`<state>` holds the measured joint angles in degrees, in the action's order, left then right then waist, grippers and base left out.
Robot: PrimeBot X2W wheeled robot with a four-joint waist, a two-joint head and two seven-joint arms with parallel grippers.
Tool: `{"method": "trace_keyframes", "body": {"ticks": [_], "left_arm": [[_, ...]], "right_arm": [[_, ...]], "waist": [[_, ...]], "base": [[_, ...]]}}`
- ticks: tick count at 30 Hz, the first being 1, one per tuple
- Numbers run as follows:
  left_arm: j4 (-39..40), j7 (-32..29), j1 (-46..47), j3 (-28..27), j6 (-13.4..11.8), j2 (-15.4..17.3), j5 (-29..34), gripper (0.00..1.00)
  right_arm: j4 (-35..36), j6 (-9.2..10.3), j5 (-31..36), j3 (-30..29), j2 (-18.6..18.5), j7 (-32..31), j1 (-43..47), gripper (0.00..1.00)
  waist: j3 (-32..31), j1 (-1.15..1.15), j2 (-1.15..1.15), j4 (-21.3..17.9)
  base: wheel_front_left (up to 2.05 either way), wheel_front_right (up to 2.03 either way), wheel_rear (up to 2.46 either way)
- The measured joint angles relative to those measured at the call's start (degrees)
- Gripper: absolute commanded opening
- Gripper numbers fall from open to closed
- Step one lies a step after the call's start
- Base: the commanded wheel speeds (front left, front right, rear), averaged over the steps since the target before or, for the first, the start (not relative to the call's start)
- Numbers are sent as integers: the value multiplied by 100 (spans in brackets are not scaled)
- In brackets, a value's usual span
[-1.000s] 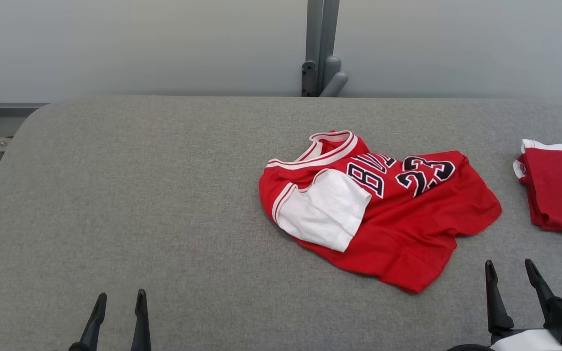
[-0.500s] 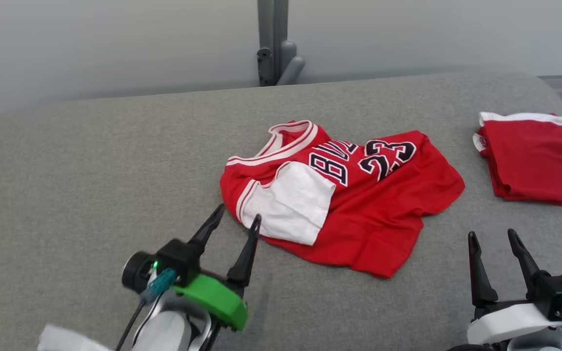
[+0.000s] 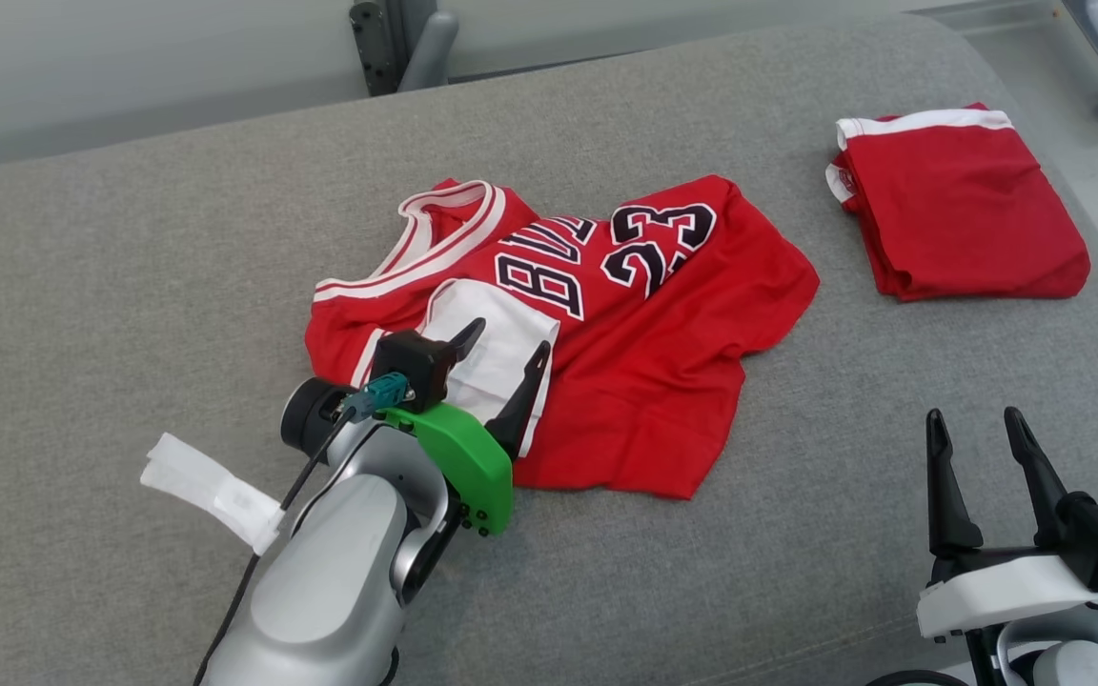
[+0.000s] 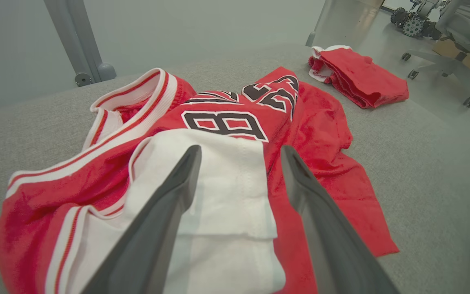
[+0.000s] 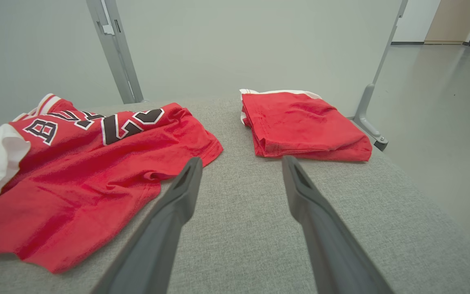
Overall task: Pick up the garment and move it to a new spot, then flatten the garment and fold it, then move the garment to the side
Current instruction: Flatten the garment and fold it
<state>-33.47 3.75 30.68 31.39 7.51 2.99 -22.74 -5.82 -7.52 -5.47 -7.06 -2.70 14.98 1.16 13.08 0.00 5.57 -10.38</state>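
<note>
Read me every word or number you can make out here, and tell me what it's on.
"23": black numerals edged white, on the red jersey.
"BU": black letters beside the number, same jersey; the rest is lost in a crease.
Small label on the folded red garment: too small to read.
</note>
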Motion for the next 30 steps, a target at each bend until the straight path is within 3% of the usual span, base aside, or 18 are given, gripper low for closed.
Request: {"method": "trace_keyframes", "body": {"ticks": [9,19,20,21,22,23,24,30], "left_arm": [[-680,42,445,216,-42,-7,2,100],[-991,137,526,467,-42,-10,-197,100],[-1017,136,526,504,-42,-10,-204,82],[-1042,138,526,543,-42,-11,-213,72],[-1060,146,526,568,-41,-12,-218,76],[-1058,172,525,579,-41,-11,-230,95],[-1043,197,522,587,-41,-11,-261,100],[-820,202,403,725,-37,47,-287,100]], "right_arm": [[4,0,-68,37,0,0,-183,100],[-52,0,-102,44,0,0,-202,100],[-66,0,-103,51,-1,0,-202,100],[-77,0,-104,59,-1,0,-202,100],[-83,0,-119,68,-1,0,-202,100],[-89,0,-127,74,-1,0,-202,100],[-92,0,-133,70,0,0,-202,100],[-113,0,-142,-25,-2,0,-139,100]], "waist": [[394,0,0,-192],[398,0,0,-111],[387,0,0,-110],[378,0,1,-113],[371,0,1,-120],[364,0,1,-126],[355,0,1,-131],[301,0,1,-122]], "base": [[0,0,0],[0,0,0],[0,0,0],[0,0,0],[0,0,0],[0,0,0],[0,0,0],[0,0,0]]}}
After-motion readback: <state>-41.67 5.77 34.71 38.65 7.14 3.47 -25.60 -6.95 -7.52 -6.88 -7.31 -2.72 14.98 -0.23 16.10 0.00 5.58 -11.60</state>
